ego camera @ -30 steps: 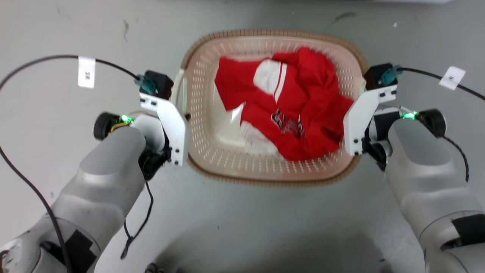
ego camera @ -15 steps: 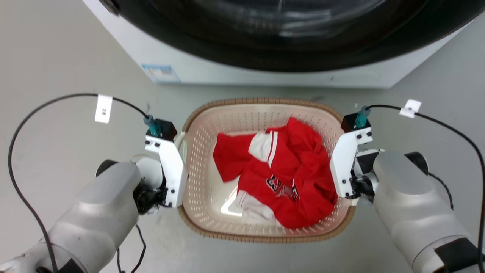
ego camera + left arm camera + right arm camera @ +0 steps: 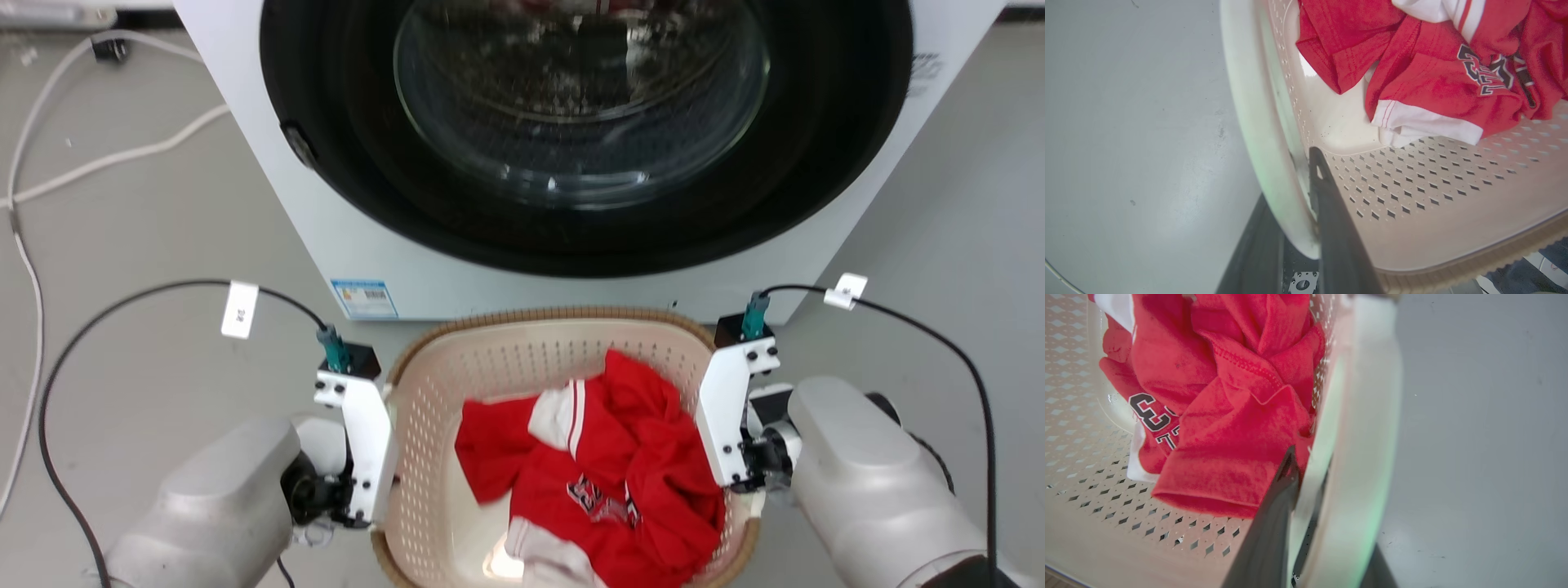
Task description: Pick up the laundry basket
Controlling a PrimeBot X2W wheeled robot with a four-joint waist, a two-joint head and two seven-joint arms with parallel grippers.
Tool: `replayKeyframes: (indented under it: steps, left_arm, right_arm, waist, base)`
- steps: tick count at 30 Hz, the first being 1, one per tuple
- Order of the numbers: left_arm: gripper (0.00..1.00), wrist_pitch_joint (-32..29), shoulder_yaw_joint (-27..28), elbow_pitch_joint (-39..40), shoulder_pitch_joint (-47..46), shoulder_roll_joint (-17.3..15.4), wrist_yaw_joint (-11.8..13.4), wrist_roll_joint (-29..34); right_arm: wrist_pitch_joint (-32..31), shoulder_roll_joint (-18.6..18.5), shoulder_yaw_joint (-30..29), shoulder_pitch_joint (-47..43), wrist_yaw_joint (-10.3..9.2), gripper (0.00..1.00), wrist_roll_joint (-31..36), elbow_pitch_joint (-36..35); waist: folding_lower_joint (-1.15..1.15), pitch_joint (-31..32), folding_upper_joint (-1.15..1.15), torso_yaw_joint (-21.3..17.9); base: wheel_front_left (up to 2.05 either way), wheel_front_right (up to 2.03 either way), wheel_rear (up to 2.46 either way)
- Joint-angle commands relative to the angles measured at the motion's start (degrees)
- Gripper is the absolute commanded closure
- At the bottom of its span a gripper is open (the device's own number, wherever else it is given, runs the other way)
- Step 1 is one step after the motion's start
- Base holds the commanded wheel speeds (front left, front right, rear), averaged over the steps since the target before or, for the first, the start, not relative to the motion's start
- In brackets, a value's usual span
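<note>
Gripped at both ends before washer (image 3: pixel 490 286): laundry basket (image 3: pixel 506 367), red jersey (image 3: pixel 620 474) inside, pinched by its white side handles (image 3: pixel 1249 122) in left tool (image 3: pixel 1290 183) & right tool (image 3: pixel 1327 490), one finger inside the wall, one outside. Grasp done, by the look of it; already off floor (image 3: pixel 147 245). Left to do: carrying it on, kept level.
</note>
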State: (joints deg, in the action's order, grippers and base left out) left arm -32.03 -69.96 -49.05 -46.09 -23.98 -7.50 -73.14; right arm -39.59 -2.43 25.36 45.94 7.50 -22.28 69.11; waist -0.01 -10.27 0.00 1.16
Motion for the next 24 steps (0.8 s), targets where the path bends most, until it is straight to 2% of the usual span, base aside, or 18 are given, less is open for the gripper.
replayKeyframes:
  steps: [1,4,10,24]
  left_arm:
    - [1.00,-0.9,-0.6,-0.2,1.5,-0.7,0.1,-0.1]
    - [1.00,-3.6,-1.6,0.0,3.0,-1.2,0.1,-0.8]
    - [1.00,-5.9,-2.1,0.2,4.3,-1.6,0.1,-1.8]
    - [1.00,-8.4,-2.5,0.1,4.5,-2.2,0.1,-3.2]
  right_arm:
    - [-0.3,-0.8,0.5,-0.7,-0.02,1.00,-0.3,-0.3]
    - [-2.2,-0.8,2.6,-2.2,-0.01,1.00,-1.9,-0.6]
    - [-5.6,-0.8,3.6,-4.7,0.00,1.00,-5.9,-0.7]
    - [-5.4,-0.8,5.7,-5.3,0.00,1.00,-8.2,0.4]
  waist:
    - [0.01,2.8,0.00,-0.4]
    - [0.01,6.2,0.00,-0.7]
    - [0.01,8.8,0.00,-1.2]
    - [0.01,10.0,0.00,-1.8]
  base:
    - [0.00,0.00,0.00]
    - [0.00,0.00,0.00]
    - [0.00,0.00,0.00]
    - [0.00,0.00,0.00]
